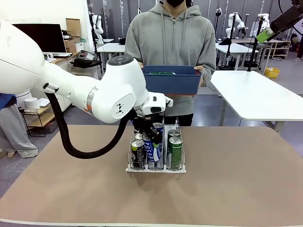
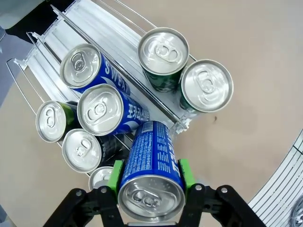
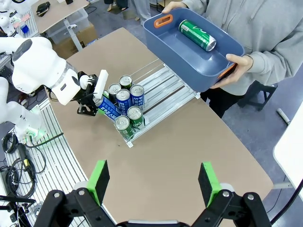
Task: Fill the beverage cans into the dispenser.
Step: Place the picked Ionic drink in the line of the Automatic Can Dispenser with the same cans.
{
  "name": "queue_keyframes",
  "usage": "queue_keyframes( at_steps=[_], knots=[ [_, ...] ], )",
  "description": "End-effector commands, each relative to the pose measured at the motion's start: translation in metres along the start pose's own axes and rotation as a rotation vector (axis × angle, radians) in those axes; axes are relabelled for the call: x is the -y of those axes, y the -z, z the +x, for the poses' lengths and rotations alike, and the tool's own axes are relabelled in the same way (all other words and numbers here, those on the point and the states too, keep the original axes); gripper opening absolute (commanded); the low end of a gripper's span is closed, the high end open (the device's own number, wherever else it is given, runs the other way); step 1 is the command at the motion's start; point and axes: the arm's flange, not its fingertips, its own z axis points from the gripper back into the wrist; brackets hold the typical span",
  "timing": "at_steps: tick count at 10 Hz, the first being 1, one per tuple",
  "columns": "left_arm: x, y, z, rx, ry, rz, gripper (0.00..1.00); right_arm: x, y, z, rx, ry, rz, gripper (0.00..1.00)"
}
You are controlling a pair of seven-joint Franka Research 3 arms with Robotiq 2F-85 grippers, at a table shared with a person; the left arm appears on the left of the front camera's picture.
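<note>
Left wrist view tells most of it: the left gripper (image 2: 150,176) has its green pads clamped on the sides of a blue Pocari can (image 2: 150,146), silver top facing the camera. The can's long axis is tilted, and its bottom end pokes down toward the front lip of the dispenser (image 2: 109,28), right about at the mouth of the middle lane.

That lane looks tight to me. Two more Pocari cans (image 2: 98,109) are already standing in it, and the nearer one is just beside the held can's lower end. The wire dividers run along both sides. Two green cans (image 2: 207,85) sit in the lane on one side, and a row of dark cans (image 2: 81,150) fills the lane on the other. So I'd guess the can has to go upright and slide in straight behind the lip, or it'll nudge a neighbour or catch a wire.

Right gripper (image 3: 154,182) hangs with jaws wide and nothing in them, well apart from the rack, so the left arm is clearly the nearer one. At the far side a person holds a blue bin (image 3: 163,45) above the table edge, with one green can (image 3: 197,35) lying on its side inside.
</note>
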Motion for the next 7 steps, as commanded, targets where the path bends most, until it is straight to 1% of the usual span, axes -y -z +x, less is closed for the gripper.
queue_keyframes(
  at_steps=[1,4,7],
  knots=[
    [-0.019,0.004,0.013,0.031,-0.019,0.044,0.57,-0.001,0.002,0.0,-0.003,0.0,0.001,1.0],
    [-0.018,0.022,0.023,-0.017,-0.003,0.017,0.57,-0.001,0.002,0.0,-0.003,0.0,0.001,1.0],
    [-0.005,0.043,0.026,-0.083,0.035,-0.009,0.57,-0.001,0.002,0.0,-0.003,0.0,0.001,1.0]
  ],
)
